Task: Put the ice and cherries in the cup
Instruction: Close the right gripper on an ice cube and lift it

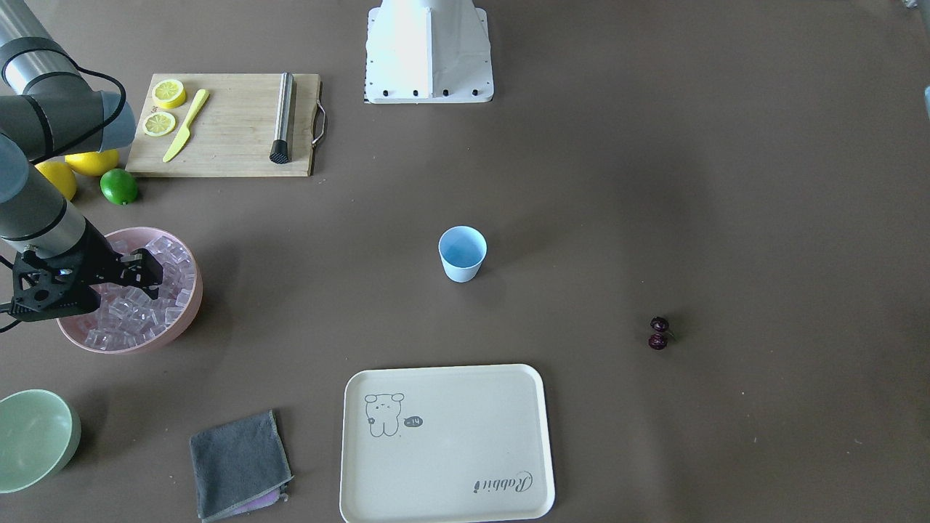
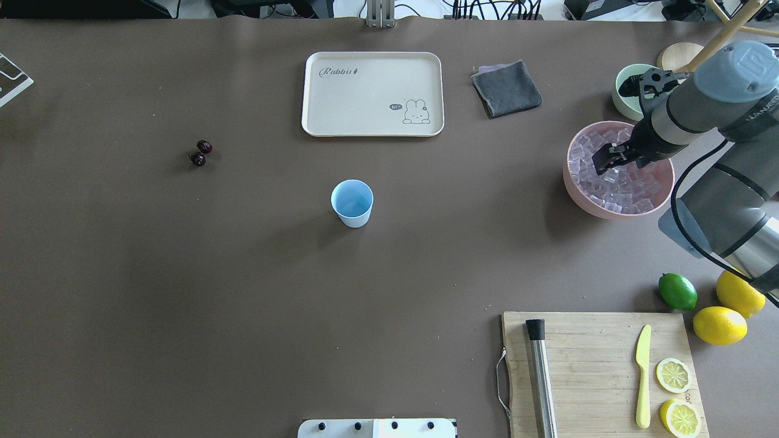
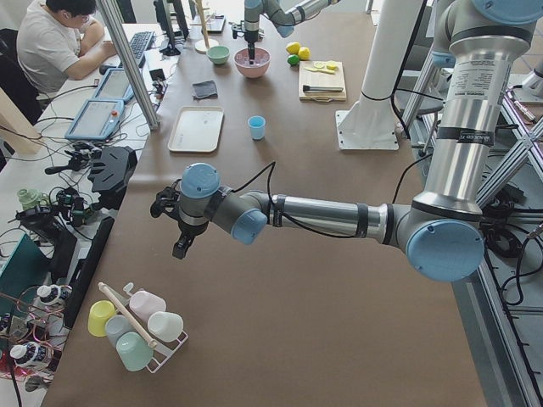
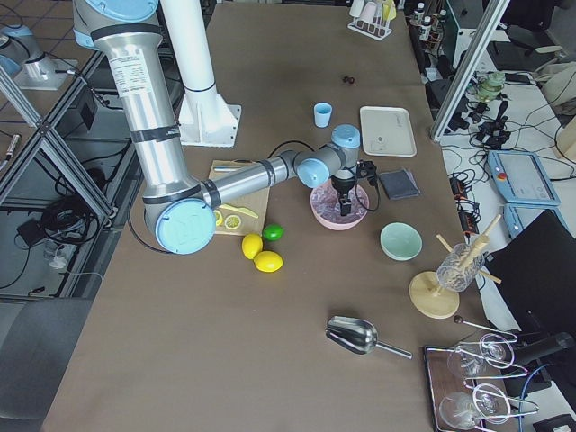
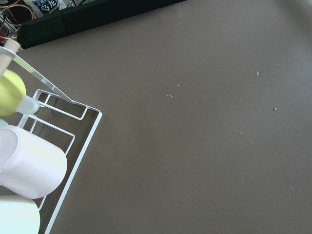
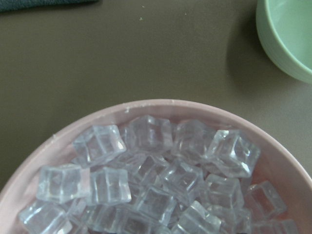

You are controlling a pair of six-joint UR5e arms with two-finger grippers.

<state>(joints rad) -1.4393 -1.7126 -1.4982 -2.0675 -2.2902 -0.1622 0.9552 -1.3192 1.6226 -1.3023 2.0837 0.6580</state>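
I can't tell how far open my right gripper (image 1: 149, 270) is above the ice (image 6: 105, 185). The cubes are likely hard and slick, so I'd pinch opposite flat faces.

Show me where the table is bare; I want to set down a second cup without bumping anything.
Bare: the wide stretch between the cup, the cherries and the robot's edge, and the gap between cup and cutting board. The tray is empty too. Crowded: around the pink bowl, where the right gripper hangs, beside lime and lemons.
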